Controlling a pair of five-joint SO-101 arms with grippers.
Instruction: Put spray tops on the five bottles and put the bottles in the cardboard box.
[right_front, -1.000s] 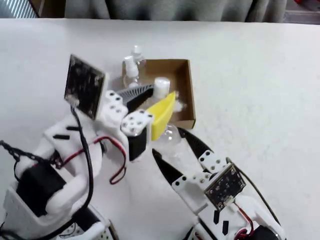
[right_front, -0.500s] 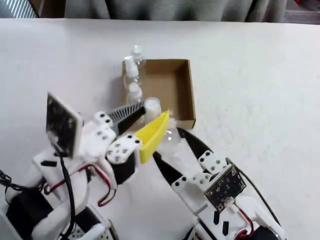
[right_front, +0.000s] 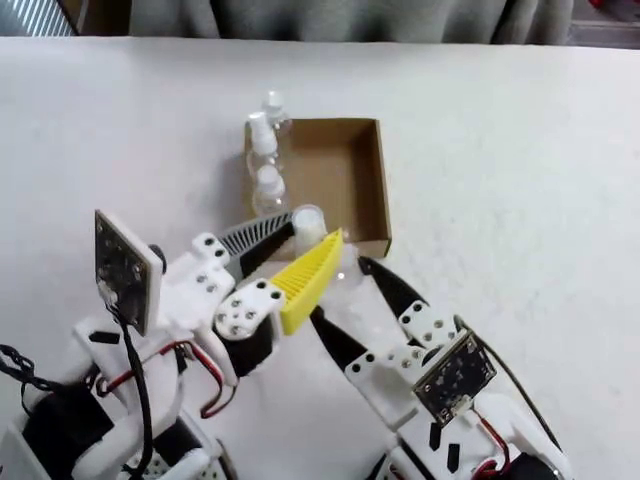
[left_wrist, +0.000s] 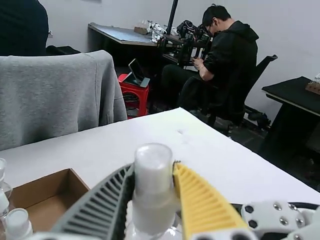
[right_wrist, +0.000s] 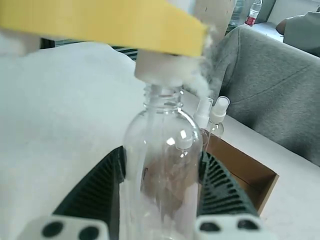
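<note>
My left gripper (right_front: 312, 230), with one grey and one yellow finger, is shut on a white spray top (right_front: 307, 220) (left_wrist: 152, 185). The top sits right over the neck of a clear bottle (right_wrist: 160, 165), and its thin tube reaches down inside. My right gripper (right_front: 340, 288) is shut on this upright bottle (right_front: 345, 280) just in front of the cardboard box (right_front: 340, 175). Its black fingers (right_wrist: 95, 195) press both sides of the bottle. Bottles with spray tops (right_front: 266, 135) (right_wrist: 212, 117) stand by the box's left wall.
The open brown box (left_wrist: 45, 200) has bare floor to the right of the bottles (left_wrist: 17, 222). Both arms crowd the table's front middle. White table (right_front: 500, 150) spreads free to the right and back. Grey cloth hangs behind the far edge.
My left arm has pulled back from over the box toward the table's front, bringing the spray top down over the bottle. The right arm has stayed put with the bottle.
</note>
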